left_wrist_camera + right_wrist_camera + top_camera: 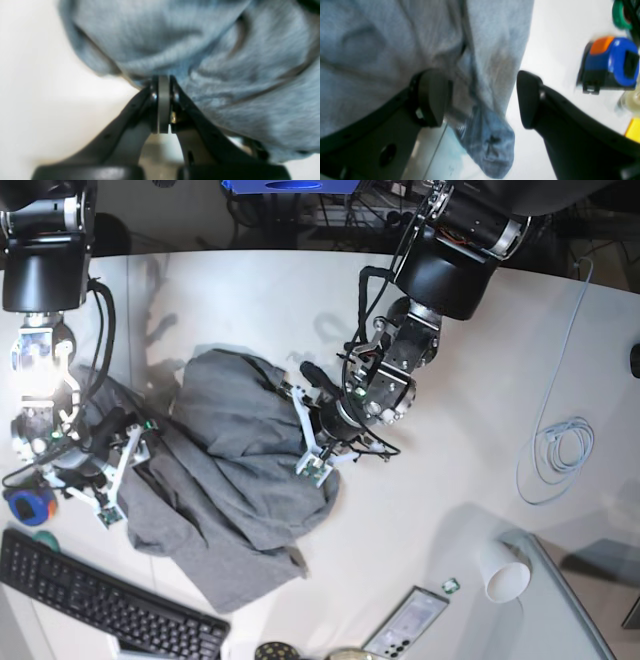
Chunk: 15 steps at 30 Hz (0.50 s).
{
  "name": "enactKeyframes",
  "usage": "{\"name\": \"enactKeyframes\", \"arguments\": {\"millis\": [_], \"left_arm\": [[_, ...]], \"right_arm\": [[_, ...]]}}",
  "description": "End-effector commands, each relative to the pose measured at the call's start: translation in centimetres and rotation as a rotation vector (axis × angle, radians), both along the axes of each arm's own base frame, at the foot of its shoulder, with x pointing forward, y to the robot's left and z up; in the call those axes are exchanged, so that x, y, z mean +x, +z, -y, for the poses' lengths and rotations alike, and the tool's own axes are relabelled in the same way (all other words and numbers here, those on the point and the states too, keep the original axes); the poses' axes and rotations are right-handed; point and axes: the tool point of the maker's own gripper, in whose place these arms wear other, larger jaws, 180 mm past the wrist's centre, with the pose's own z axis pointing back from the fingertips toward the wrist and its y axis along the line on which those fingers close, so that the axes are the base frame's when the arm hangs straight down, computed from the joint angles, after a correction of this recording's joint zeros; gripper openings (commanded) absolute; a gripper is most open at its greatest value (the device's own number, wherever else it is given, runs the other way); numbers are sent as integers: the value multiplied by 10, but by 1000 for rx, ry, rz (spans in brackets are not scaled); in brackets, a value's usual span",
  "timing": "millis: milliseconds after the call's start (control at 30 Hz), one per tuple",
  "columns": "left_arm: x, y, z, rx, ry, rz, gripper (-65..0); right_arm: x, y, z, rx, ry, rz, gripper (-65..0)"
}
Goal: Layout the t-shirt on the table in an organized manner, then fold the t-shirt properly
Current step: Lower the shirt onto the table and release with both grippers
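The heather-grey t-shirt (pixel 230 470) lies crumpled on the white table (pixel 450 510), left of the middle. My left gripper (pixel 312 452) is at the shirt's right edge. In the left wrist view its pads (pixel 163 82) are pressed together and shut on the t-shirt (pixel 200 50), with folds running out from the tips. My right gripper (pixel 108 470) is at the shirt's left edge. In the right wrist view this gripper (pixel 480 100) stands open, and a hanging fold of the t-shirt (pixel 490 105) lies loose between its fingers.
A blue and orange tape measure (pixel 607 65) sits just left of the right gripper, near a green roll (pixel 618 13). A black keyboard (pixel 100 600) lies at the front left. A paper cup (pixel 505 572), a phone (pixel 405 620) and a coiled white cable (pixel 555 450) are on the right.
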Motion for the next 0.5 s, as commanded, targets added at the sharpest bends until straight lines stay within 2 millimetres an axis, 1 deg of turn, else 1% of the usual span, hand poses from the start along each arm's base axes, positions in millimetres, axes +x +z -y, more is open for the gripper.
{"name": "enactKeyframes", "arguments": {"millis": [0, 67, 100, 167, 200, 233, 267, 300, 367, 400, 467], "left_arm": [[7, 3, 1, -15, 4, 21, -650], [-3, -15, -7, -3, 11, -14, -650], [-8, -21, -11, 5, 14, -30, -650], [-19, -33, -23, 25, 21, -59, -650], [-23, -36, -27, 31, 23, -64, -650], [-23, -35, -29, 34, 23, -60, -650], [-23, -35, -35, 43, 25, -57, -650], [-29, -40, -41, 52, 27, -68, -650], [-31, -41, -44, 58, 29, -72, -650], [-32, -43, -51, 71, 31, -75, -650], [-33, -44, -55, 77, 32, -77, -650]], "right_arm": [[15, 13, 4, 1, -2, 49, -248], [20, 8, 6, 9, -10, 36, -252], [20, 4, 8, 12, -16, 21, -270], [21, -5, 10, 19, -25, -12, -330], [22, -8, 12, 23, -31, -25, -366], [23, -10, 13, 29, -38, -28, -416], [25, -11, 13, 36, -40, -27, -468], [26, -12, 13, 41, -41, -23, -530], [27, -11, 13, 44, -42, -18, -635], [28, -10, 12, 43, -41, -15, -650], [28, -10, 12, 43, -41, -15, -645]]}}
